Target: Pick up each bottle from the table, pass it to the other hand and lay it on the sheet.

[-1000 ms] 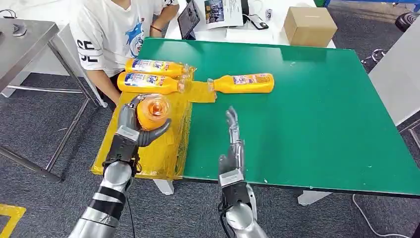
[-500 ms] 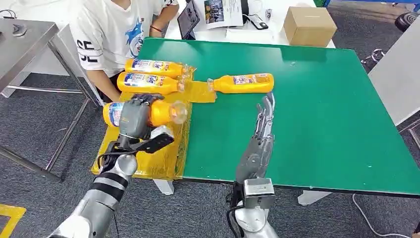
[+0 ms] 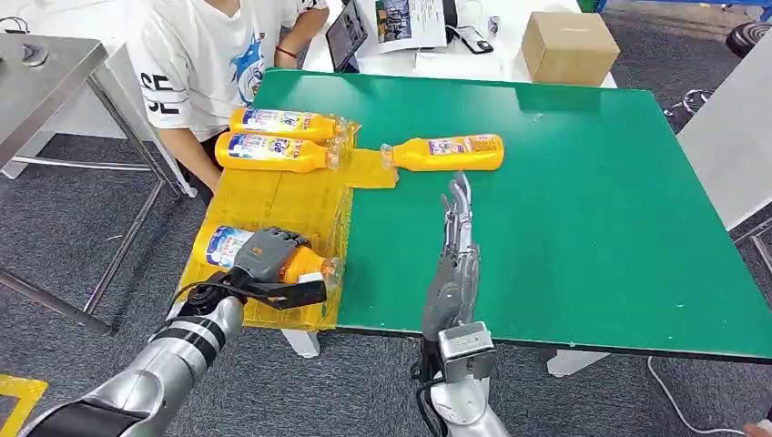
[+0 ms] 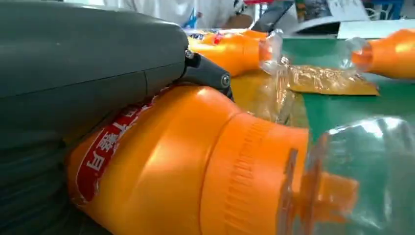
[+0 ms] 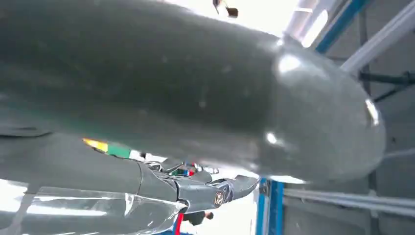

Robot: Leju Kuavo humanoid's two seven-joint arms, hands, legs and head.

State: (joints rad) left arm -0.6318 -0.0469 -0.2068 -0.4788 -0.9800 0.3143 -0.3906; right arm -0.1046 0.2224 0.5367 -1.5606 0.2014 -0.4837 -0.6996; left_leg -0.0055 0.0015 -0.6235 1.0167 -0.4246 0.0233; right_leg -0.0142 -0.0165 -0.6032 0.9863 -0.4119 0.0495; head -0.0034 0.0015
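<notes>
One bottle [image 3: 238, 249] is gripped on its side by the left hand [image 3: 266, 256] low over the sheet [image 3: 273, 196]; fingers are best released only once it is rested flat, right hand [image 3: 455, 238] open and empty.

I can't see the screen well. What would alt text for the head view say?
The robot's left hand holds an orange bottle lying low over a yellow sheet beside two more bottles. Its right hand is open over the green table, near a fourth bottle.

Right hand [image 5: 186, 98]: grey cover close up, dark fingers [image 5: 215, 193] extended, holding nothing; blue frame post [image 5: 272, 208] behind.
</notes>
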